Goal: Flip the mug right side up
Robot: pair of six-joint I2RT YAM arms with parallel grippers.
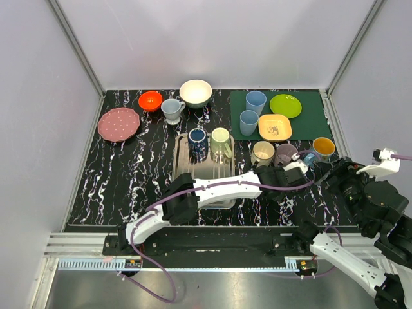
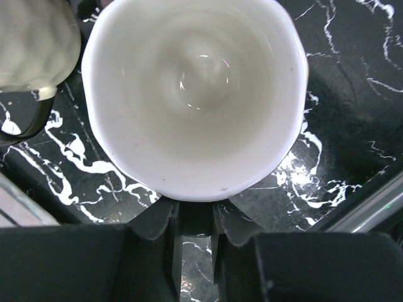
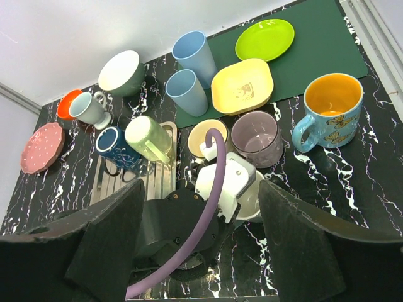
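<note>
Mug (image 2: 195, 94) upright at left fingers (image 2: 165, 223)

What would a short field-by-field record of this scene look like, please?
target: white mug, mouth up on the marbled table
left arm: left tool shut, tips at the mug's near rim; a grip cannot be seen
right arm: right tool open, nothing between its fingers
neighbours: cream mug and mauve mug just behind
task: mug appears right side up
</note>
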